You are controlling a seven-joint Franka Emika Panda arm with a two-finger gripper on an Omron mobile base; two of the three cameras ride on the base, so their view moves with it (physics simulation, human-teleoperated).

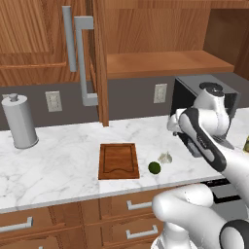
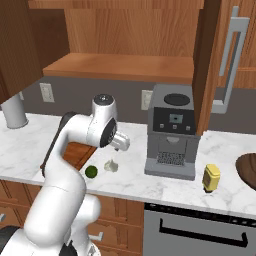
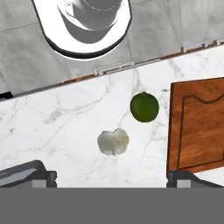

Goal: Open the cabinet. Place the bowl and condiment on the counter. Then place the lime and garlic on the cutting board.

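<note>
- While the gripper (image 3: 111, 177) hangs wide and empty above the counter (image 1: 58, 165), the garlic (image 3: 113, 141) lies between its finger tips in the hand view, and the lime (image 3: 144, 106) sits just beside the garlic, on the cutting board's side.
- Relative to the cutting board (image 1: 118, 160), lime and garlic both rest on bare marble just off one long edge, neither on the wood.
- With the cabinet (image 1: 99, 63) door swung open and its shelf bare, the condiment (image 2: 211, 178) and bowl (image 2: 247, 170) already stand on the counter, well away from the board past the coffee machine (image 2: 171, 135).
- Judged from that, the fruit-and-bulb step remains, likely starting with the garlic.
- Risk: the lime is close enough that a descending finger could clip it and send it rolling toward the counter's front edge.
- Risk: the garlic's lumpy, tapered shape may squirt out of closing jaws if they meet it off-centre or too high.
</note>
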